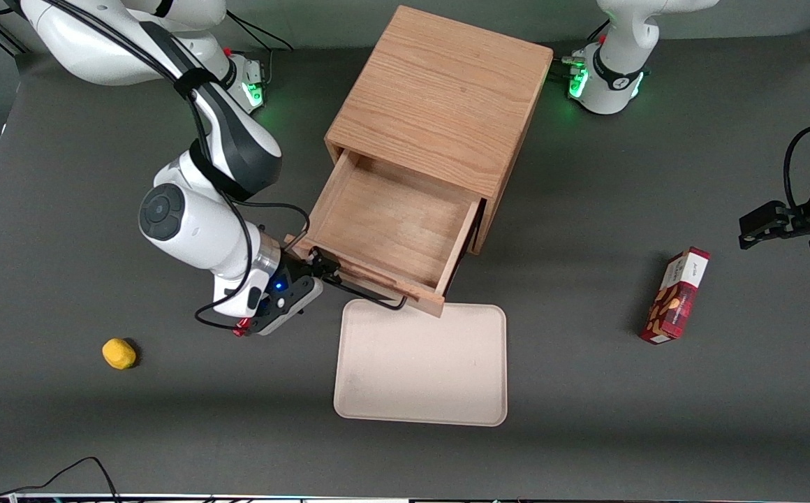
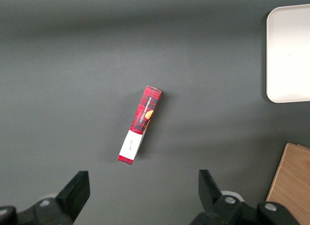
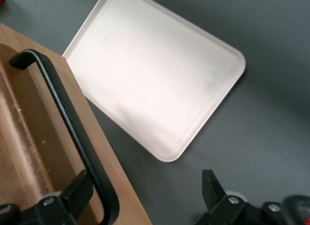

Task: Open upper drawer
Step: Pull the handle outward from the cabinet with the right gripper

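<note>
The oak cube cabinet [image 1: 440, 98] stands at the middle of the table. Its upper drawer [image 1: 391, 216] is pulled well out, and the inside of the light-wood tray is bare. The thin black wire handle [image 1: 370, 295] runs along the drawer's front board and also shows in the right wrist view [image 3: 63, 113]. My right gripper [image 1: 318, 269] is at the handle's end nearest the working arm. It is open [image 3: 145, 186], with the handle's end standing between the spread fingers, close to one finger [image 3: 80, 188]. The lower drawer is hidden under the upper one.
A beige tray [image 1: 420, 363] lies flat on the table just in front of the open drawer, also in the right wrist view [image 3: 155, 79]. A yellow object [image 1: 119, 353] lies toward the working arm's end. A red box [image 1: 676, 295] lies toward the parked arm's end.
</note>
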You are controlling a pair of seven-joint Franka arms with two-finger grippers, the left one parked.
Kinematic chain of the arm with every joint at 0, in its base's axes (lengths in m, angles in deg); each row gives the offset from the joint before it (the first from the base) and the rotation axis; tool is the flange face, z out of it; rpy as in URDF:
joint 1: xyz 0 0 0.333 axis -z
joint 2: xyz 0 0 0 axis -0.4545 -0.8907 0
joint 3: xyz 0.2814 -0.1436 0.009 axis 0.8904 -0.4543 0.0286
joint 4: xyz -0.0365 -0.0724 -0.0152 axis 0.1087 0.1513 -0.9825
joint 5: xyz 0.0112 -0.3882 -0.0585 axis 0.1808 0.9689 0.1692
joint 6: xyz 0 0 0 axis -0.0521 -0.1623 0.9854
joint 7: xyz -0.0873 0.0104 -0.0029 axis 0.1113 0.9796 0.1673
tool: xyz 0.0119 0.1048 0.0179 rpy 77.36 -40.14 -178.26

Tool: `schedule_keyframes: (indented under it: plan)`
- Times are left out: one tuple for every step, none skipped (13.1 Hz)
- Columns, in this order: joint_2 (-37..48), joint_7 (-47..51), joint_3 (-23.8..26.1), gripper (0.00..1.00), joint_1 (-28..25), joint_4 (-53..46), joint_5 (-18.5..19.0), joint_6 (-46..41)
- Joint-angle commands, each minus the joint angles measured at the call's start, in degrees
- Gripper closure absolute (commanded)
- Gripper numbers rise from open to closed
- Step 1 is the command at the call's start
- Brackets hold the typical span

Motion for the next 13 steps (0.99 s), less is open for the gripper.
schedule_keyframes:
  plan:
    - [-2.9, -1.01, -0.4, 0.0, -0.2, -4.55, 1.25, -0.65]
    - [-3.51, -1.09, -0.75, 0.0, -0.2, -5.08, 1.34, -0.65]
    - [-3.61, -1.09, -1.8, 0.0, -0.46, -5.7, 1.25, -0.65]
    - [-3.87, -1.01, -2.16, 0.0, -0.64, -5.79, 1.16, -0.65]
    - [-3.87, -0.49, -2.07, 0.0, -0.55, -5.79, 0.9, -0.73]
    - [-3.44, -0.31, -1.99, 0.0, -0.47, -5.79, 0.46, -1.17]
    - [-2.74, 0.13, -1.81, 0.0, -0.38, -5.88, 0.2, -2.56]
    - [-2.12, 2.05, -1.63, 0.0, -0.29, -6.31, -0.24, -4.84]
    - [-0.98, 4.77, -1.46, 0.0, -0.38, -7.36, -0.42, -6.78]
    - [-0.36, 6.62, -1.28, 0.0, -0.46, -8.33, -0.51, -9.41]
    - [0.08, 8.29, -0.67, 0.0, -0.38, -9.91, -1.03, -12.13]
    - [0.69, 9.35, -0.67, 0.0, -0.12, -11.84, -2.51, -15.38]
    - [1.48, 10.23, -0.58, 0.0, 0.84, -13.6, -4.01, -18.72]
